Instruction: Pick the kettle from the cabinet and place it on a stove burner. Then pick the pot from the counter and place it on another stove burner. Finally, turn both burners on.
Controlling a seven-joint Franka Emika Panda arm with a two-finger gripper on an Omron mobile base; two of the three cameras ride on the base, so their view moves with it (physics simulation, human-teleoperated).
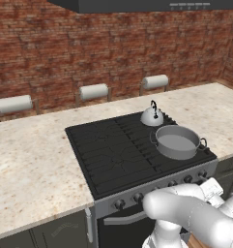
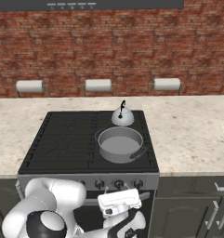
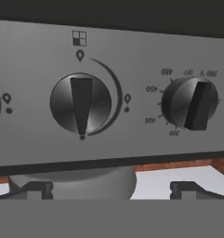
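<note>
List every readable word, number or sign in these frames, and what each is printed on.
"450", "400": beside the right knob on the range's front panel; so are "480", "350", "200 °F" and "OFF".
Four-square burner diagram, unlettered: above the middle knob.
Hood buttons: too small.

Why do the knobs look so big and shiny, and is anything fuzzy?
Hand view: camera sits close, so the knob looks huge, with soft grey sheen; dial numbers are slightly fuzzy. Left base view: the pot and kettle look sharp, evenly lit, with no glare.
</note>
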